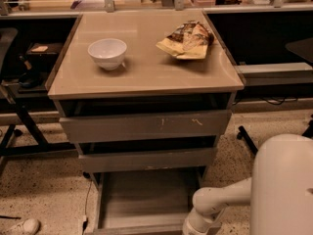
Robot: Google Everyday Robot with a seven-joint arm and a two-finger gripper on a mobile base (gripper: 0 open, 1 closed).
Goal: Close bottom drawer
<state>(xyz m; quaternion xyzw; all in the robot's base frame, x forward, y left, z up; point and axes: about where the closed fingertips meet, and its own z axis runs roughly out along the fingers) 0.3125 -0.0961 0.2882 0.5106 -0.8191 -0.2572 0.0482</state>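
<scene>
The grey cabinet (146, 126) has three drawers. The bottom drawer (142, 199) is pulled far out toward me, and its bare grey floor shows. The two upper drawers stand slightly ajar. My gripper (195, 225) is at the end of the white arm (220, 199), out of view below the bottom edge. It sits at the front right corner of the open bottom drawer and is wholly cut off by the frame.
A white bowl (107, 53) and a crumpled chip bag (188, 40) lie on the cabinet top. The bulky white arm housing (283, 185) fills the lower right. Chair legs (19, 126) stand at the left and a black base leg (247, 138) at the right. A cable (87, 199) runs along the floor.
</scene>
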